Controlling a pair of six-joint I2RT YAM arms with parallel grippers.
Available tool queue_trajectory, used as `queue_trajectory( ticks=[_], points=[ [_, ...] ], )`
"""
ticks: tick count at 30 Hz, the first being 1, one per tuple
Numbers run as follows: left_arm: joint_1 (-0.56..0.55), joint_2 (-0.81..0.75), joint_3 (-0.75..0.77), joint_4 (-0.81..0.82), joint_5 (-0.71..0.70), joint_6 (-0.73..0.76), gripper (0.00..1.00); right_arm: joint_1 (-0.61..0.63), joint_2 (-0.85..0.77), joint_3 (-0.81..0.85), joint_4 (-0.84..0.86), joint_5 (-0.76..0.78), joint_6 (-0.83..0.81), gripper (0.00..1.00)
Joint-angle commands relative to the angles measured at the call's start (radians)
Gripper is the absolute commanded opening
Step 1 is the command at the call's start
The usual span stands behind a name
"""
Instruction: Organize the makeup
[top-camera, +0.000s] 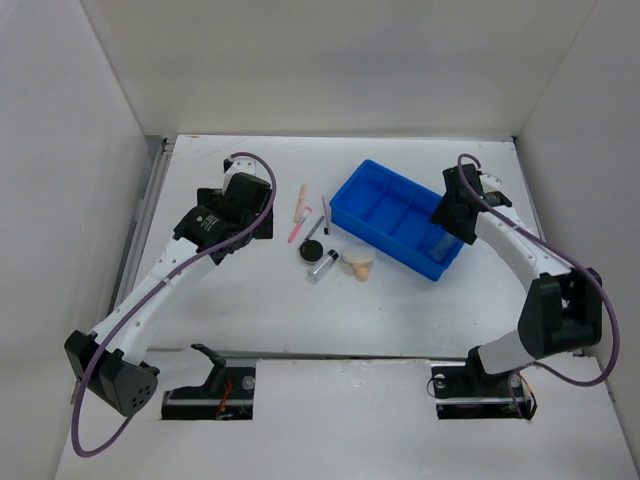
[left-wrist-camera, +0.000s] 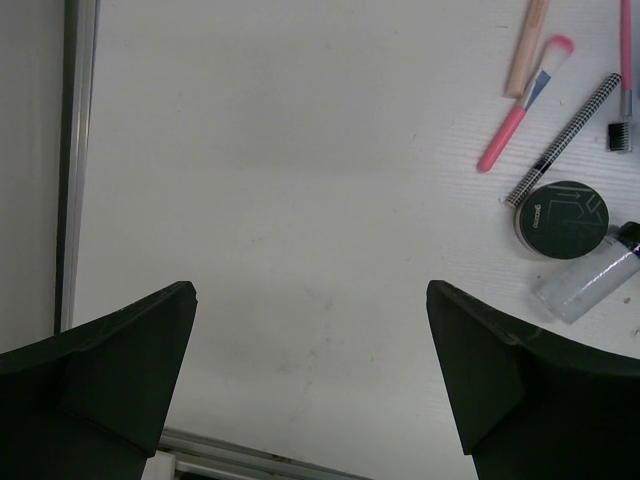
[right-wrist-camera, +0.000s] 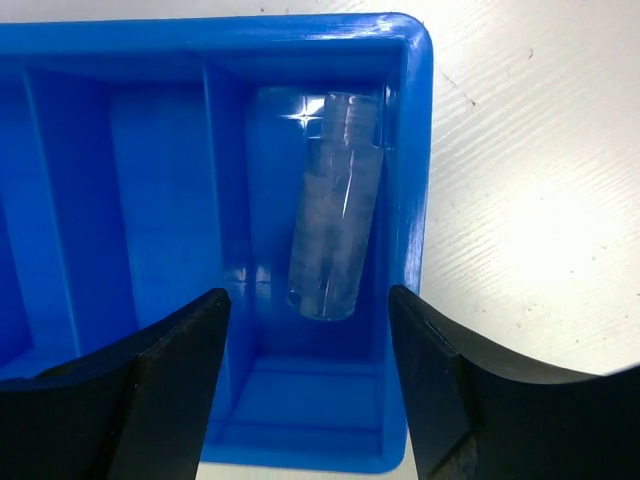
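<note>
Clear bottle (right-wrist-camera: 335, 205) in blue tray (right-wrist-camera: 418, 150); right jaws open over it.
Bottle lies on its side in tray's end compartment, at its near-right corner; right jaws apart either side, not gripping; left jaws wide open, empty, over bench (left-wrist-camera: 300, 200) nr left edge. Step: prob. release; next: lift clear, then fetch pink stick (top-camera: 298, 222), compact (top-camera: 313, 250), cylinder (top-camera: 322, 265), sponge (top-camera: 358, 264) at bench centre, just left of tray. Bench white, matte; white walls on 3 sides.
</note>
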Motion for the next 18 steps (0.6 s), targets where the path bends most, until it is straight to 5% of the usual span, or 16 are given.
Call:
queue_trajectory(
  ticks=[1, 6, 11, 18],
  points=[
    [0.001, -0.001, 0.039, -0.01, 0.003, -0.007, 1.0, 0.002, -0.076, 0.054, -0.006, 0.019, -0.005, 0.71],
    [0.001, -0.001, 0.039, -0.01, -0.007, -0.007, 1.0, 0.14, -0.177, 0.121, -0.026, 0.039, -0.023, 0.68],
    [0.001, -0.001, 0.039, -0.01, -0.007, -0.017, 1.0, 0.434, -0.161, 0.181, -0.052, 0.053, 0.058, 0.62],
    [0.001, -0.022, 0.039, -0.031, -0.02, -0.027, 1.0, 0.651, -0.067, 0.076, 0.07, -0.127, 0.283, 0.69]
  ],
)
